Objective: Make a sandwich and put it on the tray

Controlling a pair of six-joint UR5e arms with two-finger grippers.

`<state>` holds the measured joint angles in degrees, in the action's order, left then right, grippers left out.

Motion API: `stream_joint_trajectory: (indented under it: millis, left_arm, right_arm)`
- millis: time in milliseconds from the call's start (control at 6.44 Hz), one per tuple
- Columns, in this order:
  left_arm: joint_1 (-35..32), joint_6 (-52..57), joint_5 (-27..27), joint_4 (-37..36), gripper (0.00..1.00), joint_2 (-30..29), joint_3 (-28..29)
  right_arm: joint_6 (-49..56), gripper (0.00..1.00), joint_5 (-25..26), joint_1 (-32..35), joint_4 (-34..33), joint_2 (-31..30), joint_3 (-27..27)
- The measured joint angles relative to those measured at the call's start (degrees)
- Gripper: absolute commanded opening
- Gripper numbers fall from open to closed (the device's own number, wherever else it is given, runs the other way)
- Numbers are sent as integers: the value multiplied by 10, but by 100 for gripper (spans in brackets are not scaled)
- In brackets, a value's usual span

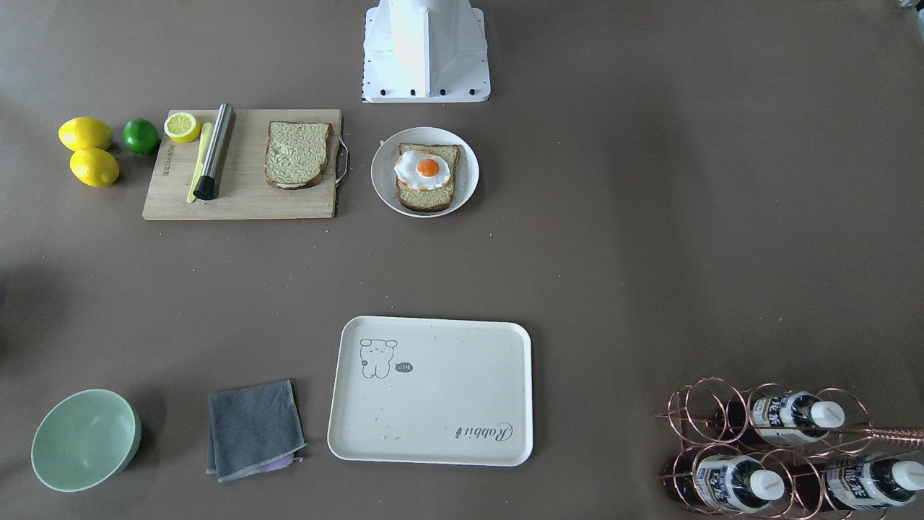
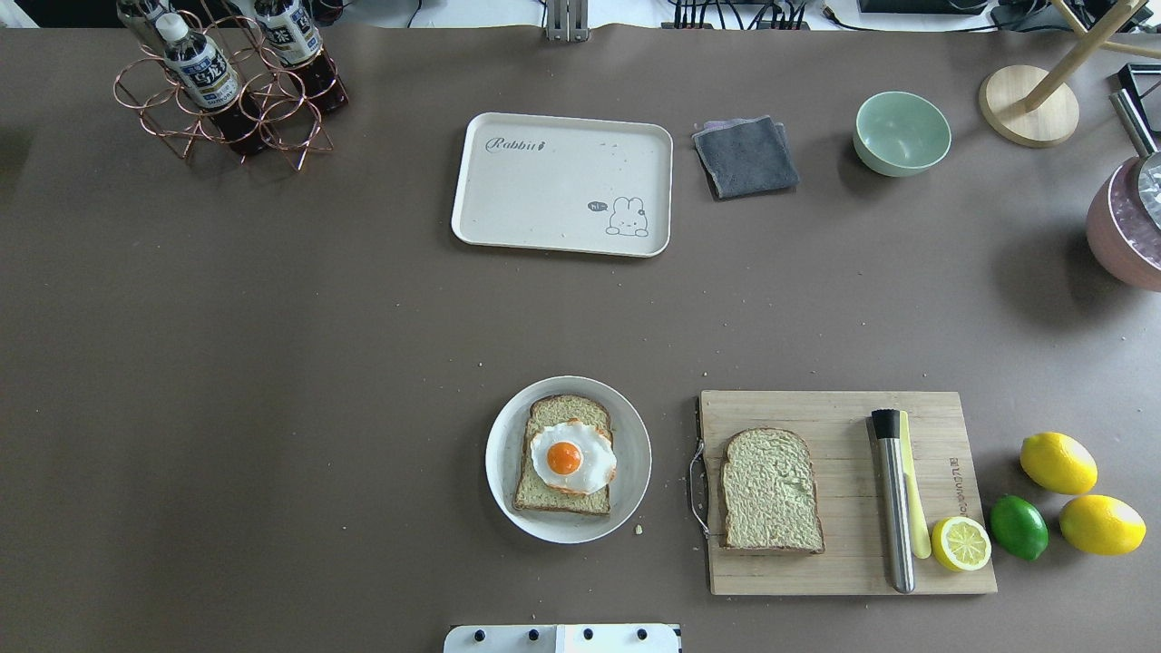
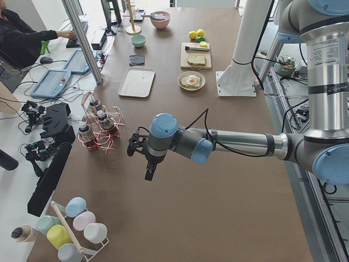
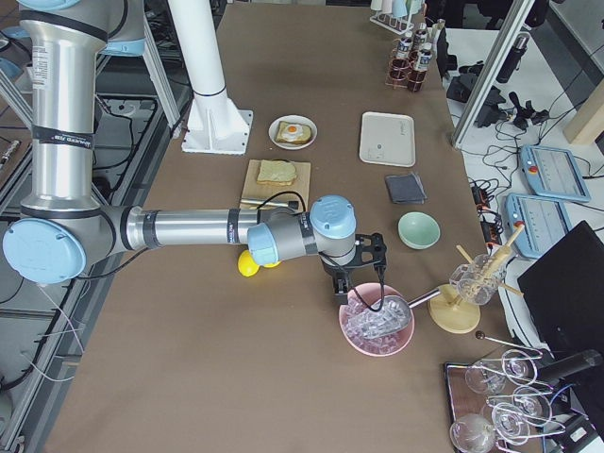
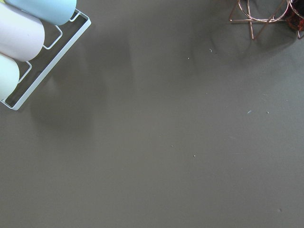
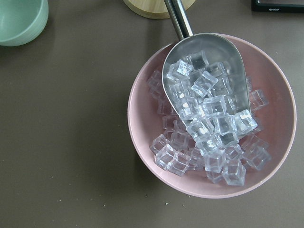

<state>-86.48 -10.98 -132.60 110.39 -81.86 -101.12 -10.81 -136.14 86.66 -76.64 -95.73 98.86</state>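
We see a white orange-yolked fried egg (image 2: 571, 456) atop a brown-crusted bread slice (image 2: 567, 408). For the left gripper (image 3: 149, 173) and right gripper (image 4: 338, 286), we cannot tell the jaws' opening, but they hold nothing.

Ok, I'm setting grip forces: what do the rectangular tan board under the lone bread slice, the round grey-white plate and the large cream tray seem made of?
Rectangular tan board: wood or bamboo, matte, with visible grain. Round grey-white plate: probably glazed ceramic or melamine, smooth with a soft sheen. Large cream tray: likely matte plastic or fibre composite, dull with a moulded rim.
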Motion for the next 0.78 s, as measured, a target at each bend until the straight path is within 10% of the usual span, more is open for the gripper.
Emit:
stream_joint_trajectory:
  millis: [776]
  left_arm:
    - [0, 0, -2, 0, 98, 0, -2]
  right_arm:
    - [6, 100, -1, 0, 0, -1, 0]
